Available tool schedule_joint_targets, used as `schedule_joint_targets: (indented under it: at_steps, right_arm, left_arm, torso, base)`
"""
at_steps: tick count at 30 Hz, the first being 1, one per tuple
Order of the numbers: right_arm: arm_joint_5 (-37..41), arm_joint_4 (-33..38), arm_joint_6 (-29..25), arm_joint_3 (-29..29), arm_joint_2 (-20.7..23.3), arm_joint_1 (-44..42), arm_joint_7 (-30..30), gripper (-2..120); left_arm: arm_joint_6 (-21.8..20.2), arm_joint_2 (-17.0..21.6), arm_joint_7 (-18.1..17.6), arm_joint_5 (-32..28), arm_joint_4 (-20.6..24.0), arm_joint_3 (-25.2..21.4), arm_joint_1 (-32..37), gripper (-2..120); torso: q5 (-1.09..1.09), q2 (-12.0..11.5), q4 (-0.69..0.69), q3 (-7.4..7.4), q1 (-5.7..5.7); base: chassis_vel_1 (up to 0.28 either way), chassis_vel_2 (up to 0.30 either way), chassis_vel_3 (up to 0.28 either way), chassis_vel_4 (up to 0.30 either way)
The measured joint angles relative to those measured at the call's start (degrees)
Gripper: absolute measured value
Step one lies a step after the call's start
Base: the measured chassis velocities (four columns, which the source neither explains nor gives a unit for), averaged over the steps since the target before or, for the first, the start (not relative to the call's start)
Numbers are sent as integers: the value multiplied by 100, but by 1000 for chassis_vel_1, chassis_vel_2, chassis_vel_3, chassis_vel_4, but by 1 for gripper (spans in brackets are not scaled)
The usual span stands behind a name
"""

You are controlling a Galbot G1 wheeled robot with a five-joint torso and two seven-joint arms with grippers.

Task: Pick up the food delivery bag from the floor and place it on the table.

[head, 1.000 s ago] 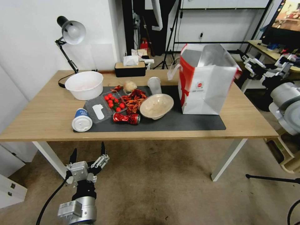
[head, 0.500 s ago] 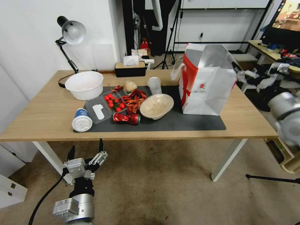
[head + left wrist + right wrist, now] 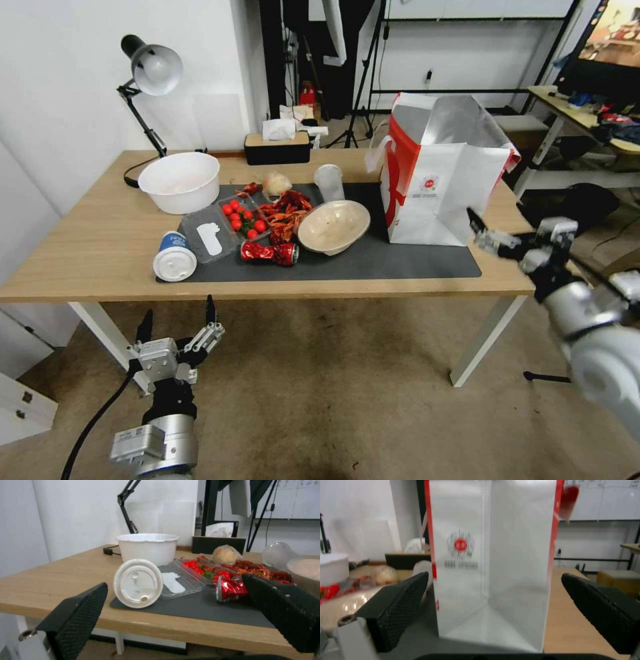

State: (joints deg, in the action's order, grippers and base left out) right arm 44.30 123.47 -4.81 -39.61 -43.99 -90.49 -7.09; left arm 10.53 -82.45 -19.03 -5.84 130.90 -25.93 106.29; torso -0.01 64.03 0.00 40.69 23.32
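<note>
Right gripper [image 3: 481, 235] hangs spread and empty at the table's right near corner, just in front of the food delivery bag [image 3: 437, 180]. A second ago it was up by the bag's far right top edge; half a second ago it was still at the rim. Now it has dropped low and come toward the robot — clear of the bag. The right wrist view shows the fingers [image 3: 400, 605] parted wide with the bag's white face between them, untouched.

The bag stands upright on the right end of the dark mat [image 3: 400, 263] on the table [image 3: 100, 247], right of the beige bowl [image 3: 333, 225]. It has barely shifted, so the placing looks done and the arm is retreating. Left gripper [image 3: 177, 323] waits at about tabletop height, just in front of the table's near edge, fingers apart, raised slightly.
</note>
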Motion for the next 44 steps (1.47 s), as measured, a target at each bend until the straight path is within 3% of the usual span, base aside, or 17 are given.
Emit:
schedule_joint_targets:
  at_steps: [4, 6, 8, 9, 18, 44]
  right_arm:
    - [-304, 48, -168, -1, -235, -391, -7, 100]
    - [-642, 43, -432, 44, -606, -893, 32, 100]
    - [-662, 38, -463, 50, -642, -931, 45, 100]
    - [-767, -43, -737, 114, -913, -1155, 210, 100]
    - [-932, -204, -1054, 259, -1398, -1329, 426, 100]
    - [-1033, -394, -892, 342, -1433, -1210, 504, 100]
  left_arm:
    - [1, 17, 29, -2, -20, -8, -12, 100]
    - [2, 61, 93, -7, -57, -9, -11, 100]
    - [4, 65, 96, -9, -65, -9, -12, 100]
    - [72, 97, 121, -48, -150, -7, -35, 100]
    - [259, 187, 228, -73, -586, 67, -92, 100]
    - [364, 105, 97, 99, -855, 99, -119, 100]
  torso:
    - [0, 0, -1, 0, 0]
    - [1, 0, -3, -1, 0]
    - [0, 0, -3, 0, 0]
    - [0, 1, -1, 0, 0]
    - [0, 0, -1, 0, 0]
    - [1, 0, -1, 0, 1]
  base:
    - [0, 0, 0, 0]
    - [0, 0, 0, 0]
    - [0, 0, 0, 0]
    - [0, 0, 0, 0]
    - [0, 0, 0, 0]
    - [0, 0, 0, 0]
